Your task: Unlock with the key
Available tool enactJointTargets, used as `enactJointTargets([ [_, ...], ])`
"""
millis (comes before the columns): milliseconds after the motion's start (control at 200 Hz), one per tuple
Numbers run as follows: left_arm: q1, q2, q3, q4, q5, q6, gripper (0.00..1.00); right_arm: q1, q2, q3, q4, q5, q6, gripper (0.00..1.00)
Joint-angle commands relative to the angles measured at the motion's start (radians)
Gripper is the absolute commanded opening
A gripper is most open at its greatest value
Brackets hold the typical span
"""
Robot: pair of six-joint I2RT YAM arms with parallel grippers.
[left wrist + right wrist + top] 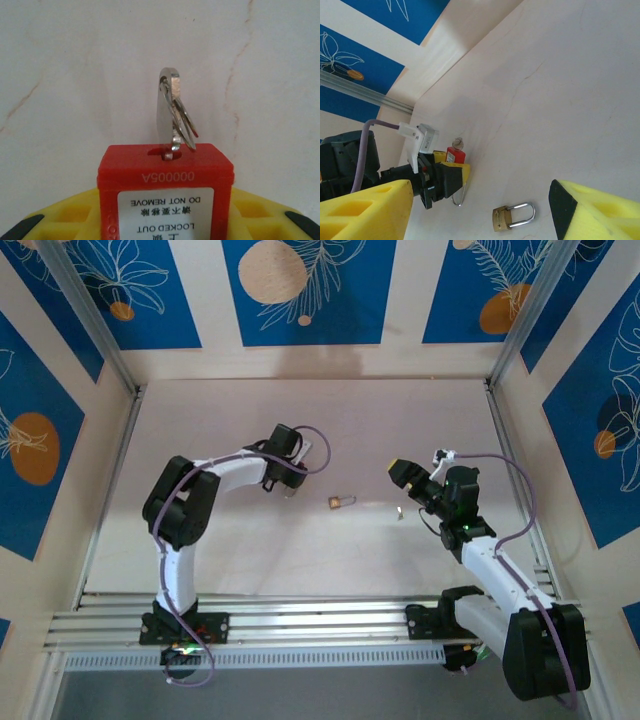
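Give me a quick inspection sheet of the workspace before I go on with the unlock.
Surface: pale marbled tabletop, no spills seen.
Job's things: red padlock with the key standing in its keyhole, ring attached; cannot tell whether the shackle is released.
Clutter: brass padlock lying mid-table; small item to its right, too small to identify.
Grippers: left gripper shut on the red padlock; right gripper open, empty.
Cables: purple left cable and right cable loop at the wrists.
Surroundings: blue floral wall panels; aluminium rails along the near edge.
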State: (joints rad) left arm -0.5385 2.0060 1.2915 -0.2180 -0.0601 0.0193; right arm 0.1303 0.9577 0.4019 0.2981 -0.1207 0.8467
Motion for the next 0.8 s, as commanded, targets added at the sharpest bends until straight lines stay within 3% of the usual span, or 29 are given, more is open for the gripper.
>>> enactJointTargets([
  [0, 0.012, 0.033, 0.059, -0.093, -0.035, -0.034, 0.25, -0.006, 0.009, 0.014, 0.009, -0.018, 0.003, 0.73],
  [300, 0.012, 0.069, 0.141, -0.274, -0.092, -0.100, 0.30, -0.002, 0.062, 0.044, 0.005, -0.042, 0.013, 0.73],
  [610, 0.024, 0.128, 0.204, -0.361, -0.030, -0.088, 0.39, -0.003, -0.002, 0.033, -0.059, -0.045, -0.001, 0.73],
  [795, 0.026, 0.136, 0.194, -0.374, -0.064, -0.091, 0.43, -0.006, -0.016, 0.036, -0.080, -0.057, -0.012, 0.73],
])
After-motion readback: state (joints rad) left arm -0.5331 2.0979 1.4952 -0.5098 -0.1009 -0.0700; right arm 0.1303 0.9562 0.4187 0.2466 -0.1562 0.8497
